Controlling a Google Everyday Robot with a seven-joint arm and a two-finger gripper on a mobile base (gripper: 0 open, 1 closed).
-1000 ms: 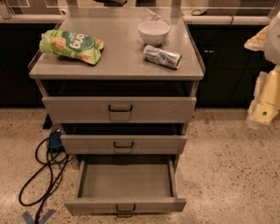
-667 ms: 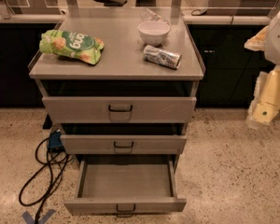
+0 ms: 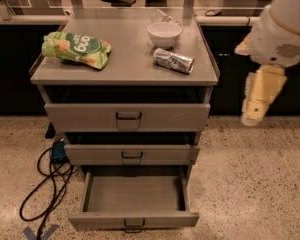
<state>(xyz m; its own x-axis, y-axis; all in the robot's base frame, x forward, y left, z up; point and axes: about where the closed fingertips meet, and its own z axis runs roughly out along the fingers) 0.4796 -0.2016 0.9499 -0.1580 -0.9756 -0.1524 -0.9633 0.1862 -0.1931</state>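
My gripper (image 3: 253, 115) hangs at the right of the camera view, pointing down beside a grey drawer cabinet (image 3: 125, 70) and higher than its top. It holds nothing that I can see and touches nothing. The nearest thing on the cabinet top is a silver can (image 3: 173, 60) lying on its side. A white bowl (image 3: 164, 34) stands just behind the can. A green chip bag (image 3: 76, 49) lies at the top's left. The bottom drawer (image 3: 135, 196) is pulled far out and shows nothing inside.
The top and middle drawers (image 3: 131, 154) stand slightly ajar. Black cables (image 3: 45, 184) and a blue box lie on the speckled floor left of the cabinet. Blue tape (image 3: 40, 231) marks the floor. A dark counter runs behind.
My arm and gripper have shifted left, closer to the cabinet's right side. The things on the cabinet and the drawers have not moved.
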